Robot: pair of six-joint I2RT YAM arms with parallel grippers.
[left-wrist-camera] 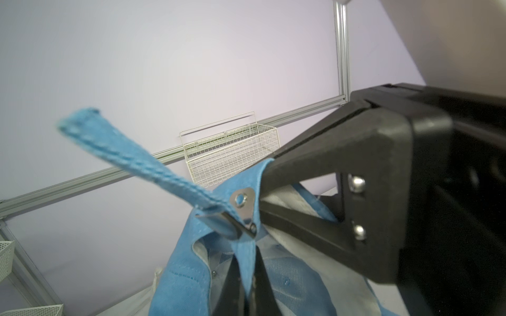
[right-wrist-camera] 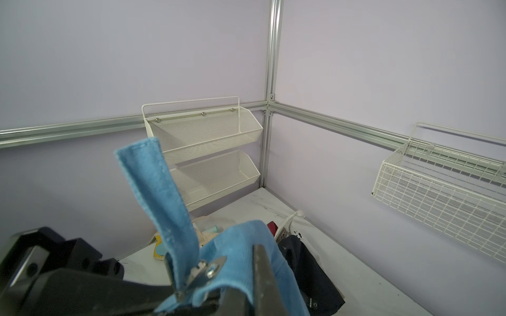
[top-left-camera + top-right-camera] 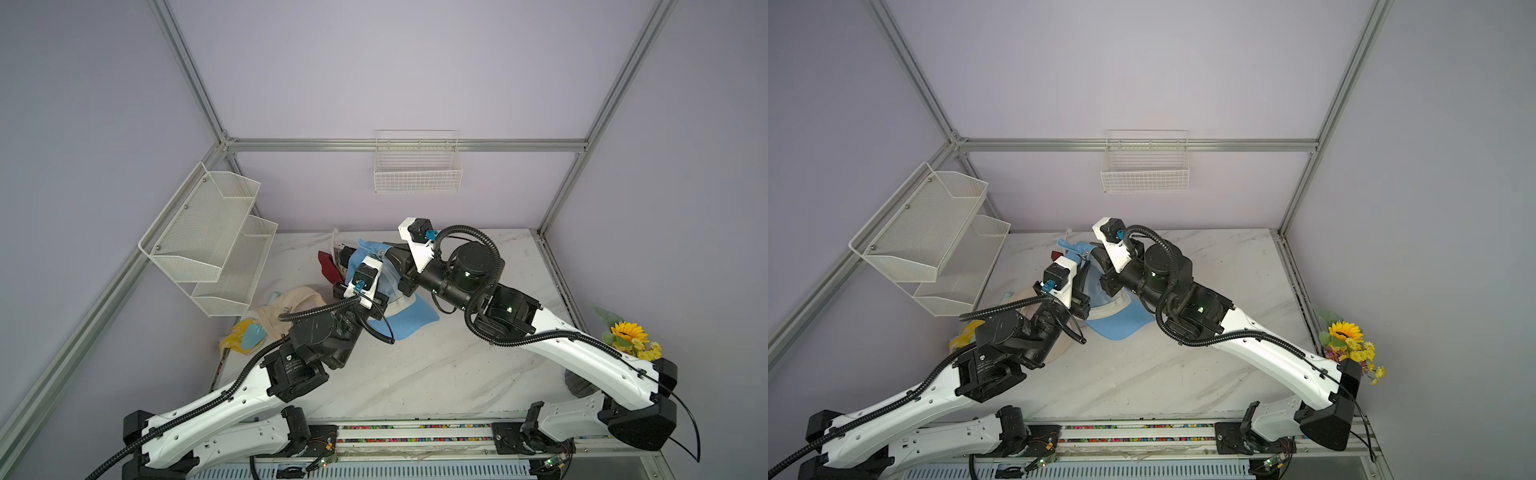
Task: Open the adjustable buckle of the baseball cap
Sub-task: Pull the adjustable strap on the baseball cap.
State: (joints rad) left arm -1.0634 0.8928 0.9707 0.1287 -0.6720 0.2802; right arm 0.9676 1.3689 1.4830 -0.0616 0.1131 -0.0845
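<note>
The blue baseball cap point(image 3: 411, 322) point(image 3: 1121, 326) hangs between both grippers over the back middle of the table, its brim toward the front. In the left wrist view, the silver buckle point(image 1: 242, 210) sits on the back band, with the strap's free end point(image 1: 131, 153) sticking up out of it. My left gripper point(image 1: 247, 284) point(image 3: 379, 261) is shut on the blue strap just below the buckle. My right gripper point(image 2: 241, 284) point(image 1: 273, 162) point(image 3: 392, 254) is shut on the blue band right beside the buckle point(image 2: 205, 270). The fingertips are mostly hidden in both top views.
A beige cap point(image 3: 291, 307), a red item point(image 3: 328, 266) and a yellow-teal item point(image 3: 245, 334) lie left of the blue cap. A dark garment point(image 2: 306, 262) lies behind it. A two-tier mesh shelf point(image 3: 212, 237) and a wire basket point(image 3: 417, 166) hang on the walls. Sunflowers point(image 3: 627, 332) stand at the right.
</note>
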